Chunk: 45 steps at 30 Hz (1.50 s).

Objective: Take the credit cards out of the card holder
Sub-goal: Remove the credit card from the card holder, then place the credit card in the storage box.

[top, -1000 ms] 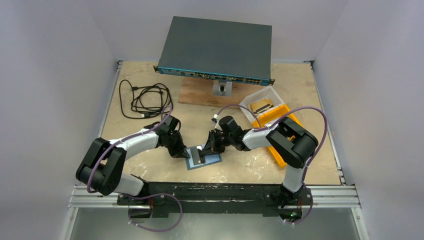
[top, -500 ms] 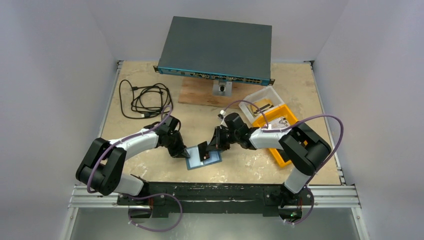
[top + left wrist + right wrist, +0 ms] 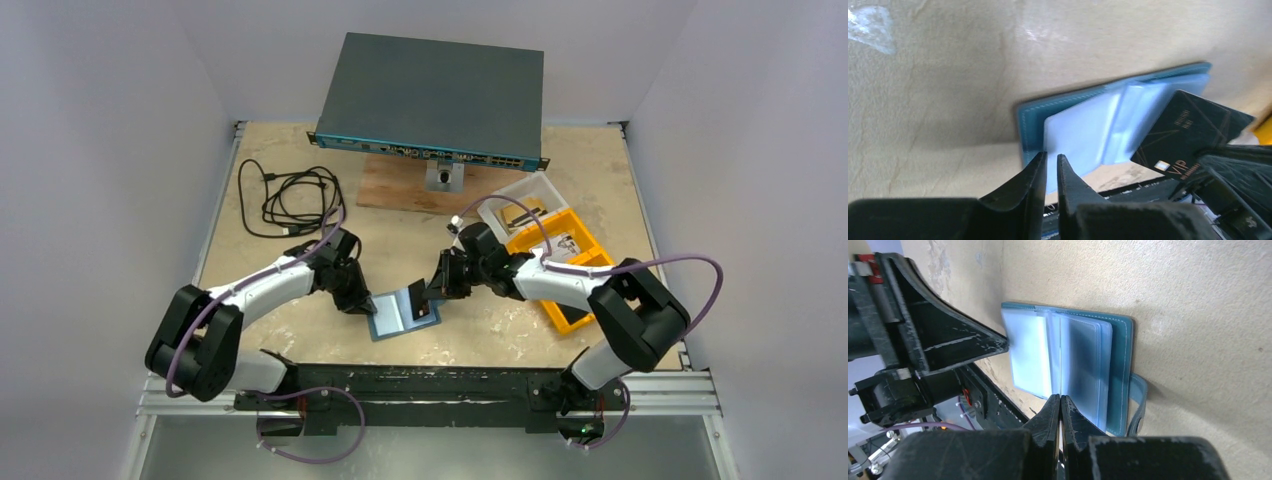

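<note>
The right arm's elbow has swung out wide, and the card is up off the wallet! The right gripper [image 3: 1060, 398] clamps tight on a thin, glossy black credit card [image 3: 1193, 131] with fine gold lines, tilted over the card holder [image 3: 393, 320]. That teal, stitched holder lies open on the beige table [image 3: 500, 335], its frosted clear sleeves [image 3: 1029, 352] fanned. The left gripper [image 3: 1050, 157] sits at the holder's left edge, fingers a sliver apart, gripping nothing.

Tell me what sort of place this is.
Likely a robotics lab cell: left arm and right arm bolted to a table walled in white, with a network switch and coiled cable.
</note>
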Motion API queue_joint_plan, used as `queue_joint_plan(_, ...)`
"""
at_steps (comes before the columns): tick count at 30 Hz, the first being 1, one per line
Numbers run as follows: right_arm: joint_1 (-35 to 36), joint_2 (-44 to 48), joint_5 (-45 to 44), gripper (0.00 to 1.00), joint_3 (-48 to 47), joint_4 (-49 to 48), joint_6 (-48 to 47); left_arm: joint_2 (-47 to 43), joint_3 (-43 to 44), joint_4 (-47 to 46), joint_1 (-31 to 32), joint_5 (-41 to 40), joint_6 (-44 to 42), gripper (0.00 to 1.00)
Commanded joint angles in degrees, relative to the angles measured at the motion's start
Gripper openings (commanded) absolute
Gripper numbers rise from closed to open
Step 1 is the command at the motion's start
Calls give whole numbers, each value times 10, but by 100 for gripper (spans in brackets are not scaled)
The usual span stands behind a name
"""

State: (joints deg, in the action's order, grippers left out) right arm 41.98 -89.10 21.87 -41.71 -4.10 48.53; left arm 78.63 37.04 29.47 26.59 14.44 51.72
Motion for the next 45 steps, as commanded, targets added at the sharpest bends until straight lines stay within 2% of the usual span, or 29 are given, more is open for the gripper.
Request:
queue_joint_plan(1,-3,40,-27,0,-15,38,-11,-46,65,42,5,-7,-37,17)
queue_joint_plan(3,-4,55,-35,0,-18,55,-10,-58,83,57,5,-4,-50,23)
queue_joint_plan(8,-10,105,-69,0,-25,107,1,-77,119,84,5,15,-81,44)
queue_joint_plan(10,-12,132,-89,0,-25,130,10,-84,128,89,5,27,-91,48)
queue_joint_plan(20,-25,238,-204,0,-48,263,60,-105,142,105,5,75,-130,50)
queue_joint_plan(27,-66,314,-288,0,-78,404,86,-98,143,103,5,94,-147,50)
queue_joint_plan(36,-176,376,-390,0,-124,581,105,-86,142,97,4,117,-151,49)
queue_joint_plan(45,-291,356,-467,0,-165,671,89,-76,141,92,3,125,-152,49)
